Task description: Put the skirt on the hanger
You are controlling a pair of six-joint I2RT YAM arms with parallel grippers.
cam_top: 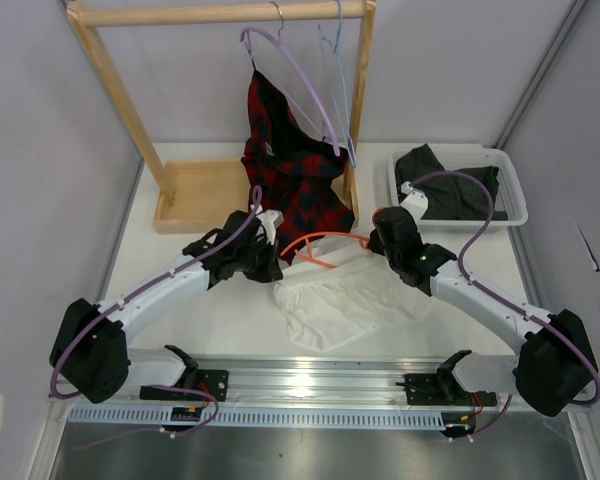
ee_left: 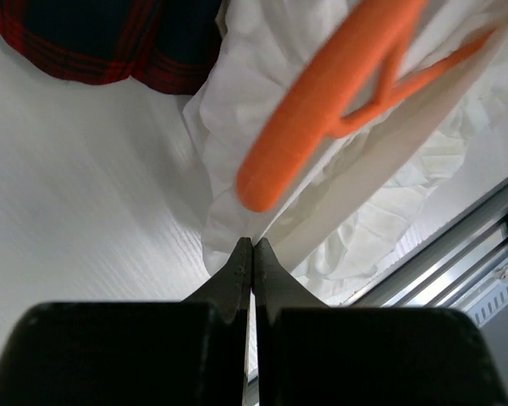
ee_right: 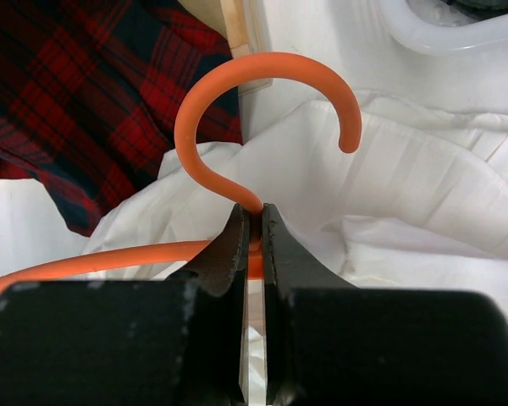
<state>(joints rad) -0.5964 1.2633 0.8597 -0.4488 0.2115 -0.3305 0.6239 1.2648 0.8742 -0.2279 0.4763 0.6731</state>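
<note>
right gripper (ee_right: 254, 213) pinching hanger (ee_right: 262, 66) neck, left gripper (ee_left: 252, 245) pinching skirt (ee_left: 262, 51) edge

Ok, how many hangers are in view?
3: the orange hanger on the skirt, hook in the right gripper; lilac hanger and pale blue hanger hanging on the wooden rail.
</note>
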